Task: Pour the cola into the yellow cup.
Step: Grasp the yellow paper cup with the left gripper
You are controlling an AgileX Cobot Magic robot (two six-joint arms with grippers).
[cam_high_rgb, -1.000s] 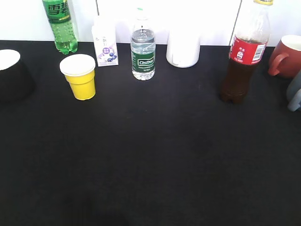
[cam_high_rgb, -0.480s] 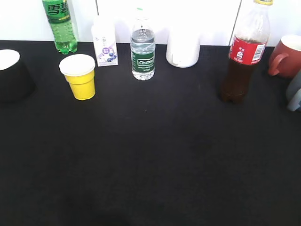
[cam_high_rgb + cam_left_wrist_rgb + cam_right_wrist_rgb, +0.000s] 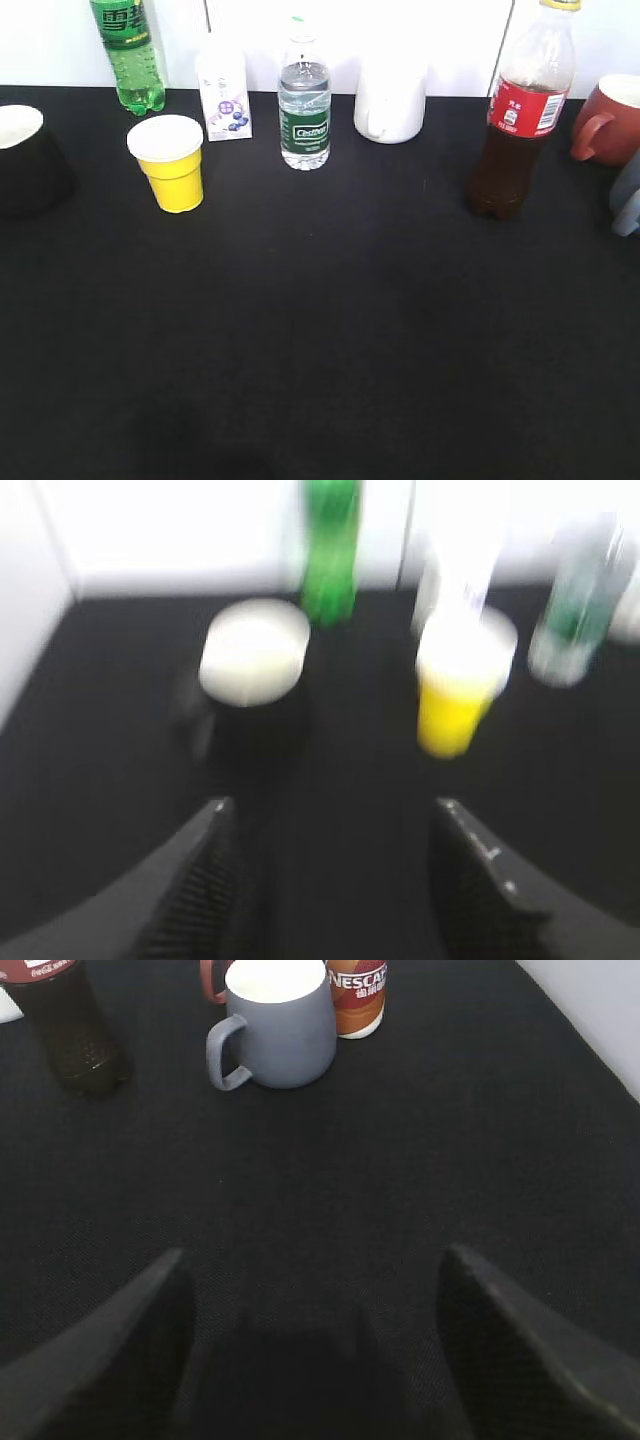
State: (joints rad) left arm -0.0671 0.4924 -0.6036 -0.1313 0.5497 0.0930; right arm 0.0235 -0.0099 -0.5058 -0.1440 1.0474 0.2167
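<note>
A black tabletop (image 3: 320, 330) fills most of the exterior view, with a white wall behind it. At the far right stands the cola (image 3: 520, 110), upright with its yellow cap on, dark liquid filling its lower part below the red label. A green soda bottle (image 3: 127, 50) stands at the far left against the wall. Between them along the far edge are a small white carton (image 3: 224, 95), a clear water bottle (image 3: 304, 100) with a green label, and a white mug (image 3: 390, 100). A red-brown mug (image 3: 610, 120) sits right of the cola, and a grey mug (image 3: 275, 1025) stands nearer, beside a Nescafé can (image 3: 357, 995). A black cup (image 3: 25, 160) with a white inside is at the left edge. The yellow cup (image 3: 170, 162) stands upright just right of it, in front of the green bottle and well apart from the cola.

The left tool (image 3: 335, 880) has its fingers spread wide, holding nothing, facing the black cup and the yellow cup in a blurred view. The right tool (image 3: 315, 1345) is likewise spread and empty above bare tabletop, with the cola far left of it.
</note>
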